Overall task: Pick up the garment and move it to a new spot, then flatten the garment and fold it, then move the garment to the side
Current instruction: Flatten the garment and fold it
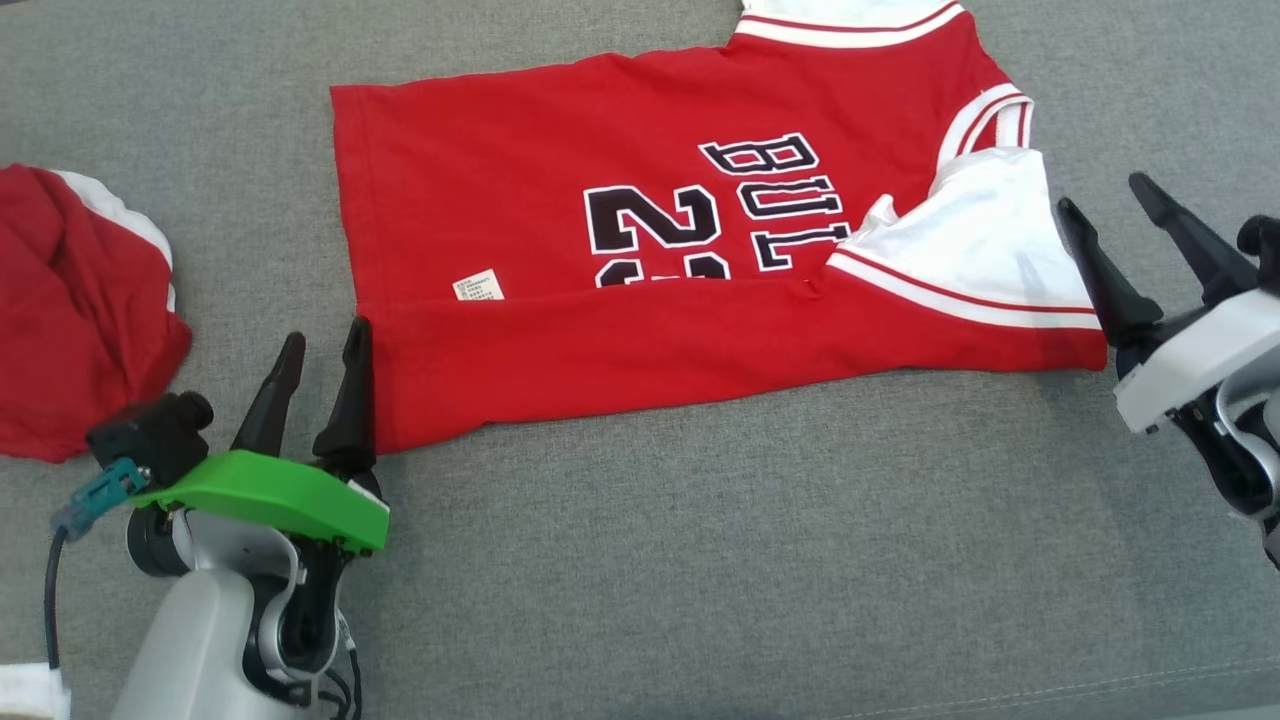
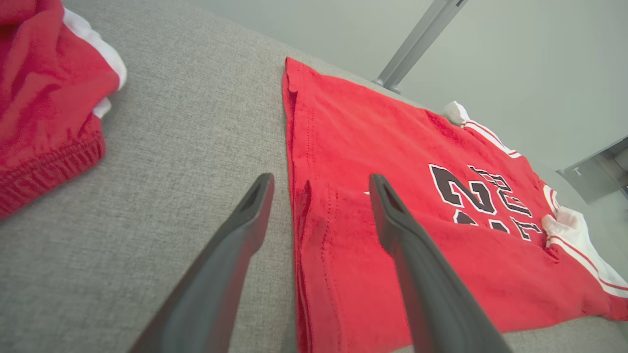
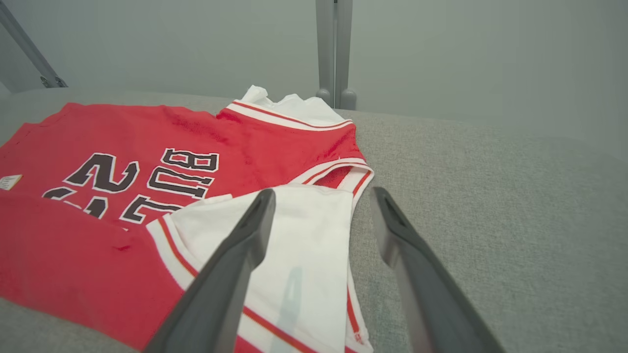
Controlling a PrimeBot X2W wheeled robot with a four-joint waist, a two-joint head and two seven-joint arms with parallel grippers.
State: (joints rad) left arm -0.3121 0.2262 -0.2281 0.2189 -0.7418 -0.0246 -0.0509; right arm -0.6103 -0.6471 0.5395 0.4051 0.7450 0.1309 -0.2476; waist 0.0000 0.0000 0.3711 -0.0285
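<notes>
Jersey [image 1: 520,200] lies with near edge folded over; left claw [image 1: 327,335] and right claw [image 1: 1104,195] stand open at its two ends, probably set for the next fold.

Bright, even light all round, soft and diffuse, no hard glare. A faint shadow sits on the worktop [image 1: 700,560] just under the left hand [image 1: 328,335], and a thin dark one runs along the jersey [image 1: 600,200] hem beside the right hand [image 1: 1102,195]. The white sleeve [image 1: 990,230] there is nearly blown out. In the wrist views the fingers [image 2: 422,274] blur toward the bottom, the worktop bows at the edges, and the background is hazy.
</notes>
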